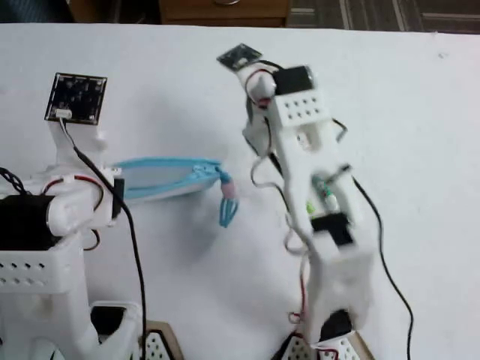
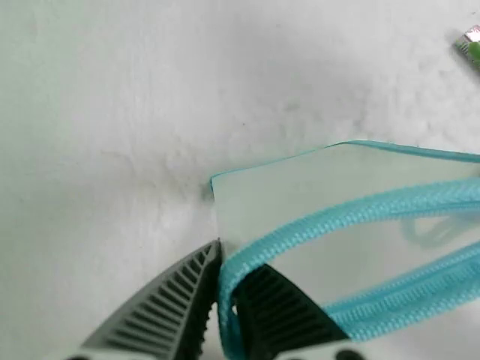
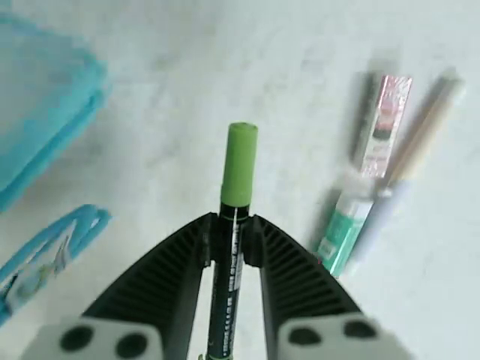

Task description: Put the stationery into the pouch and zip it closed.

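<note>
The pouch (image 2: pixel 315 187) is laid on the worktop (image 2: pixel 112 112) ahead of the left gripper (image 2: pixel 222 262), its near edge clamped between the jaws. A pen (image 3: pixel 241 161) is held in the right gripper (image 3: pixel 232 219), projecting forward. Loose stationery (image 3: pixel 390 127) is found beside it, opposite the pouch.

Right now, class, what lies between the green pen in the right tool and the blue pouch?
Nothing: in the right wrist view, bare table separates the pen from the pouch. The pouch's blue strap lies off to one side.

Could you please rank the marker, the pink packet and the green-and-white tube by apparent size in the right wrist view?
1. marker, largest, though held nearest the camera by the right gripper.
2. pink packet and green-and-white tube look alike; no ranking between them.
</note>
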### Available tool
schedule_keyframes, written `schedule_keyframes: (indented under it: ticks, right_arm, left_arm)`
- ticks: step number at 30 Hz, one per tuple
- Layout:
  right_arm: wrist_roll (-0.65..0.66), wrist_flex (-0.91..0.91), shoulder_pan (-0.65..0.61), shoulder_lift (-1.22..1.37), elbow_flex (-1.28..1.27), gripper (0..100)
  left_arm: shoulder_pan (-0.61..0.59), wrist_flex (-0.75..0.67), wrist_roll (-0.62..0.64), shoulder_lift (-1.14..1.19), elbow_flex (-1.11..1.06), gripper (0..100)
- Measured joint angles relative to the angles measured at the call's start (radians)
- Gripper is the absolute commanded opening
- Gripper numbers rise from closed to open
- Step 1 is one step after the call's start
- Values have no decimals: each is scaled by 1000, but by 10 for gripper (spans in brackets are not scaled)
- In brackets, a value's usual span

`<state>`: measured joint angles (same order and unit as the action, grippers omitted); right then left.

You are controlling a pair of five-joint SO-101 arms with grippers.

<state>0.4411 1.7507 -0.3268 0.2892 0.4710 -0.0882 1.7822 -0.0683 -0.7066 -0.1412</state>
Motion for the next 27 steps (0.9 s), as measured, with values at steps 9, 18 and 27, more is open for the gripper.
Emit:
schedule_keyframes:
  ticks: [9, 18, 27]
  right_arm:
    - [-3, -23, -5, -713, -658, 18]
    - [-107, -218, -34, -1275, -1089, 18]
    - [-618, -789, -207, -1548, -1316, 18]
  left_arm:
    - [0, 0, 0, 0, 0, 22]
    - [0, 0, 0, 0, 0, 22]
    - [0, 0, 0, 0, 0, 22]
